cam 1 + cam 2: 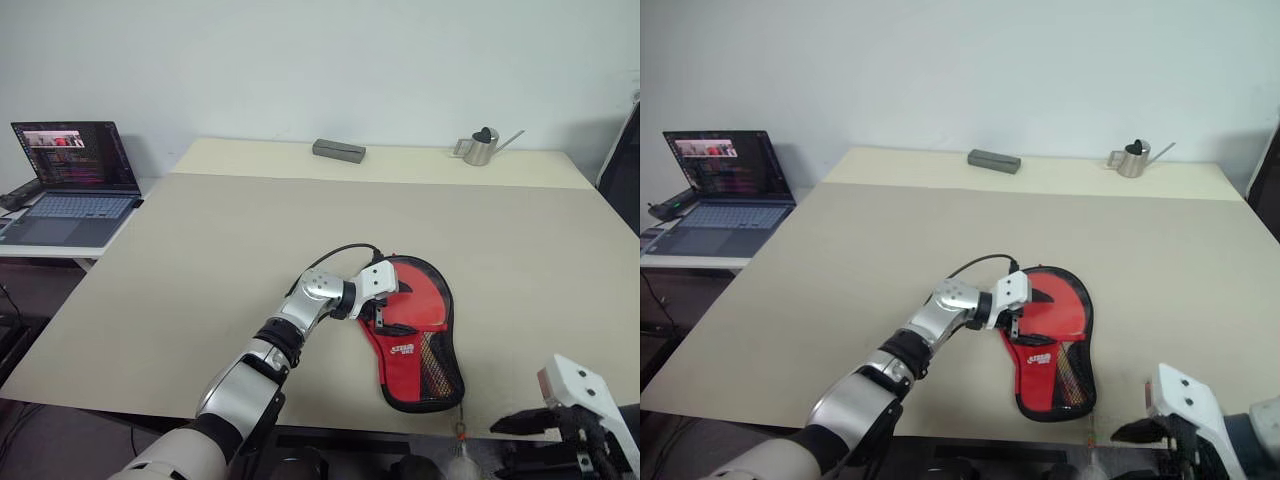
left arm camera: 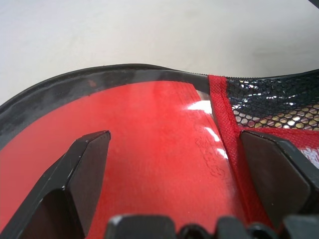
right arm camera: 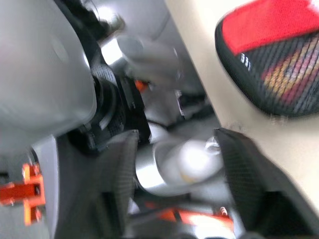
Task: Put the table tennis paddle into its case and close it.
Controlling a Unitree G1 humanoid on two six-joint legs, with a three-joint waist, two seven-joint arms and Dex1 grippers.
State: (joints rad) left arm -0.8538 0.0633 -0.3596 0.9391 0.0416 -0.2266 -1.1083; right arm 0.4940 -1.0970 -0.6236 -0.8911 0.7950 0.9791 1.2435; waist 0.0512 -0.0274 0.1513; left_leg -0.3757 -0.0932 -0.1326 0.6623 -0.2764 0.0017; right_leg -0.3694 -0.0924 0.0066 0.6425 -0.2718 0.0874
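Bench [image 1: 200,260] carries the case [image 1: 415,335], flat near the front edge. We see left gripper [image 2: 169,164] on its red panel, jaws spread wide, gripping nothing. Right gripper [image 3: 174,169] off the bench edge, jaws apart, empty.

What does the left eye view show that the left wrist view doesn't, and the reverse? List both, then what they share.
Left eye view alone: the laptop, the grey box, the metal watering can, the table as a whole, and the right tool beyond its near edge. Left wrist view alone: the white glints on the red panel. Shared: the case, its red panel and mesh pocket, and the open left tool's black fingers.
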